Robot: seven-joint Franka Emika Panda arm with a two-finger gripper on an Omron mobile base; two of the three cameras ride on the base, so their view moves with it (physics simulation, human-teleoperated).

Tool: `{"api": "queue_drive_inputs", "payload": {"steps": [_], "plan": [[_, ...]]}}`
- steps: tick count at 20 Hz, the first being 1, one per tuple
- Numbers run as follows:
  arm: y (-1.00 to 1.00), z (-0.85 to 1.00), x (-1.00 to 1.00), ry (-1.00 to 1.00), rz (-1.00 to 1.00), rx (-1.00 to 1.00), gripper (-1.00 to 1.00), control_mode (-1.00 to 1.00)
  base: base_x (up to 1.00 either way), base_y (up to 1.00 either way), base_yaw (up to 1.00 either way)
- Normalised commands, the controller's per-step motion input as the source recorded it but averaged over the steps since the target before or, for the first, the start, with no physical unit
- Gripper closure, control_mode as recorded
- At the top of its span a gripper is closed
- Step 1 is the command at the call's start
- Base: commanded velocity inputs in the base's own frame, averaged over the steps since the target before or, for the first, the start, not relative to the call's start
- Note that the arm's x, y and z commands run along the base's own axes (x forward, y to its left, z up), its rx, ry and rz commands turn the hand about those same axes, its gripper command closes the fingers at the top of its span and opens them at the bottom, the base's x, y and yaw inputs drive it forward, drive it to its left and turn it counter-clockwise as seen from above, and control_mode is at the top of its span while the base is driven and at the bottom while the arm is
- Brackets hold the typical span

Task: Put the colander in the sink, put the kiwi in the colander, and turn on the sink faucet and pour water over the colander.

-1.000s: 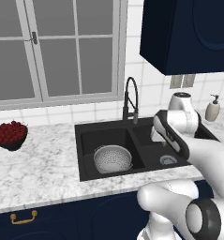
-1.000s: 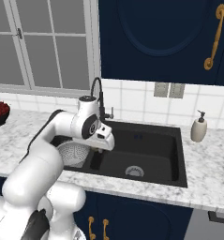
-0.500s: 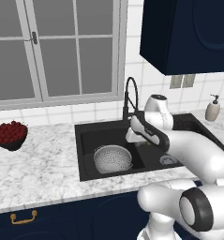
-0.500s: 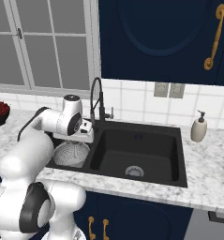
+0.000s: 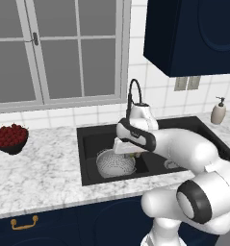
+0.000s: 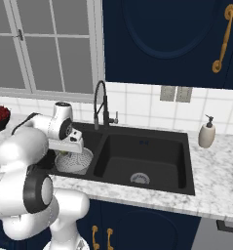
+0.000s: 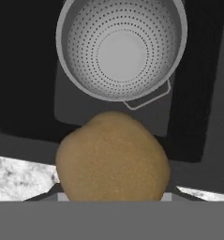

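Berries in a dark bowl [image 5: 10, 139] sit on the white marble counter [image 5: 39, 173], well to the left of the sink [image 5: 90, 144]. No brand, label or writing can be read on anything in the pictures.

Inside the sink's left basin lies the colander [image 5: 115, 163], upright, its holed silver bowl open to the top; the hand view shows one small handle against the black basin floor. At the colander's near side and just above its rim hangs the tool [image 5: 129, 153], carried low by the white arm. The kiwi [image 7: 112, 157] is pinched in the tool, the tan-brown fruit large at the bottom of the hand view and covering the finger tips, with the colander [image 7: 120, 47] beyond it. In the right base view a pale bit of it [image 6: 63, 153] peeks under the hand, over the colander [image 6: 75, 161].

Behind the sink rises the sink faucet [image 6: 101, 105], black and arched. Far right of the sink stands a beige soap dispenser [image 6: 206, 133].
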Motion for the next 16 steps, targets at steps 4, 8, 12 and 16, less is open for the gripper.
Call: {"api": "queue_drive_inputs", "payload": {"steps": [4,8,12,16], "plan": [[0.42,-0.34,0.24,0.18,0.03,0.00,1.00,-1.00,0.00,0.00,0.00],[0.05,-0.22,0.54,0.06,0.03,0.00,1.00,-1.00,0.00,0.00,0.00],[0.00,-0.40,0.35,0.00,0.00,0.00,1.00,-1.00,0.00,0.00,0.00],[0.00,-0.62,0.25,0.00,0.00,-0.01,1.00,-1.00,0.00,0.00,0.00]]}}
